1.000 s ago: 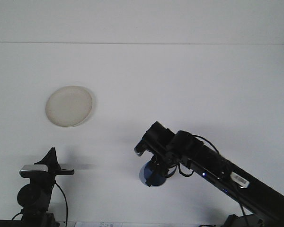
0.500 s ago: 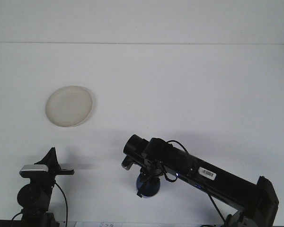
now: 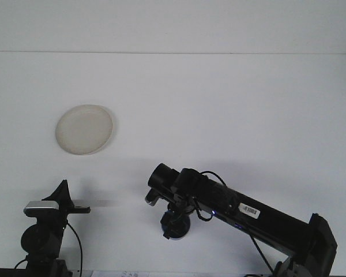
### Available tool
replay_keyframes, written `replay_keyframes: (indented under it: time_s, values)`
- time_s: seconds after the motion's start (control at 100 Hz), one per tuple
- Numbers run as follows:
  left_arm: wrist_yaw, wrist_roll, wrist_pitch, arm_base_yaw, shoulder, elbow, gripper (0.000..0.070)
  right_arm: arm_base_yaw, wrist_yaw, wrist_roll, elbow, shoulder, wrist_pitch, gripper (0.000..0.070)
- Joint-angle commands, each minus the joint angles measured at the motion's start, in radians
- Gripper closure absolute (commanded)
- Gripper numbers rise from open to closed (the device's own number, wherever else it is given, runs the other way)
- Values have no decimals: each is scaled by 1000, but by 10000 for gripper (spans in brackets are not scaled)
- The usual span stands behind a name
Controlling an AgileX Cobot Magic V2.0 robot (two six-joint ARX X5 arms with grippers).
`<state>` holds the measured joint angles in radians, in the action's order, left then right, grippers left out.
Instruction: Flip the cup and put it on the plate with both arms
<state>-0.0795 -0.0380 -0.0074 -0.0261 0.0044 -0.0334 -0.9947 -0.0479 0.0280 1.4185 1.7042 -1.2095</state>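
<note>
Landmark: the plate point(image 3: 84, 129), far left on the white table point(image 3: 230, 115).

Nearest us, well this side of the plate and a little to its left, the left gripper point(image 3: 62, 193) sits parked low on its mount. We cannot tell how its fingers stand.

Right of that, also well short of the plate, the right gripper point(image 3: 174, 222) points down over the cup point(image 3: 176, 225), a dark blue shape mostly hidden under the wrist. Whether the pincer is clamped on it or merely over it, we cannot tell; the fingers are masked by the arm's black body.

Risks, as we judge them: if the hold is shallow or off-centre, the cup could slip or roll during the flip. A handover between arms would add a second chance to drop it.

Room: open table between cup and plate, nothing standing in the path. Beyond the plate the table runs clear to the back edge. The near edge is close behind both arms.
</note>
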Motion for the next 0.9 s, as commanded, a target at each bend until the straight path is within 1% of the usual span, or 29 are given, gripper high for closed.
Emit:
replay_keyframes:
  time_s: [0.0, 0.13, 0.26, 0.43, 0.48, 0.56, 0.65, 0.68, 0.73, 0.78, 0.89]
  values:
    - [-3, 5, 11, 2, -2, 19, 685, -8, 6, -15, 20, -5, -7, 265]
    - [-3, 5, 11, 2, -2, 19, 685, 9, 31, -14, 20, -107, 23, 265]
    - [-3, 5, 11, 2, -2, 19, 685, 19, 54, -3, 20, -273, 80, 265]
    - [-3, 5, 11, 2, -2, 19, 685, 19, 157, 3, -6, -536, 142, 265]
    - [-3, 5, 11, 2, -2, 19, 685, 19, 200, 26, -38, -623, 166, 265]
    - [-3, 5, 11, 2, -2, 19, 685, 18, 256, 36, -131, -780, 226, 265]
    - [-3, 7, 11, 2, -2, 19, 685, 18, 270, 38, -286, -970, 328, 265]
    - [-2, 26, 11, 2, -2, 19, 685, 18, 270, 42, -344, -1035, 360, 265]
    - [-2, 90, 11, 2, -2, 19, 685, 18, 270, 45, -437, -1141, 415, 265]
    - [-2, 137, 11, 2, -2, 19, 685, 18, 270, 44, -522, -1239, 458, 265]
    - [-2, 190, 16, 2, -2, 19, 685, 19, 286, 52, -665, -1422, 516, 265]
